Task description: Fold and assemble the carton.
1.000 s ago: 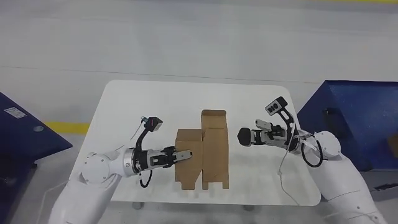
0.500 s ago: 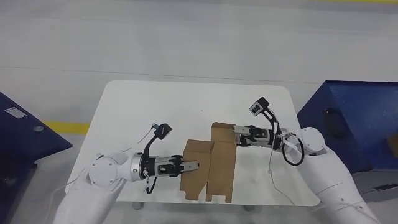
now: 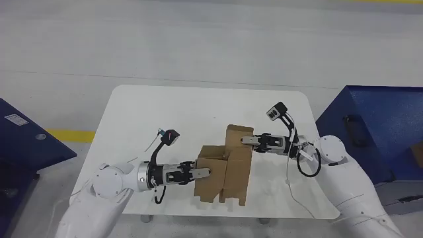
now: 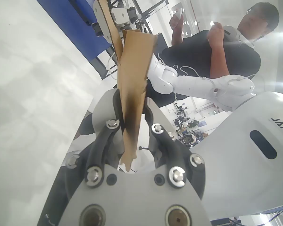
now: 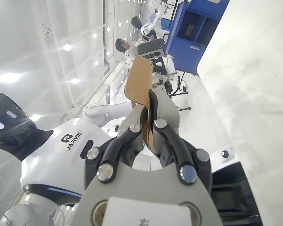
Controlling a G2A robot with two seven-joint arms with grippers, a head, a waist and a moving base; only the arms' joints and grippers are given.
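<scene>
The carton (image 3: 228,165) sits at the lower centre of the top view, on the near part of the table (image 3: 165,106). It is a brown sleeve, half opened and leaning, held between the two arms; whether its lower edge touches the table cannot be told. The left gripper (image 3: 201,172) comes in from the lower left and its jaws are opening around the carton's left-hand wall. The left wrist view shows the cardboard between the fingers (image 4: 113,109). The right gripper (image 3: 246,141) comes in from the right and is clamped on the carton's upper-right edge, with the board caught between its fingers in the right wrist view. The step in hand looks like the opening-out — drawing a flat blank into a square tube — and it seems only partly done, since the walls stand skewed, not at right angles. The next move probably calls for both arms working together: one grip steadies the carton while the other swings its wall round until the corners square up. The pull should stay gentle so the board neither tears nor slips — only then can the end flaps be folded in.
</scene>
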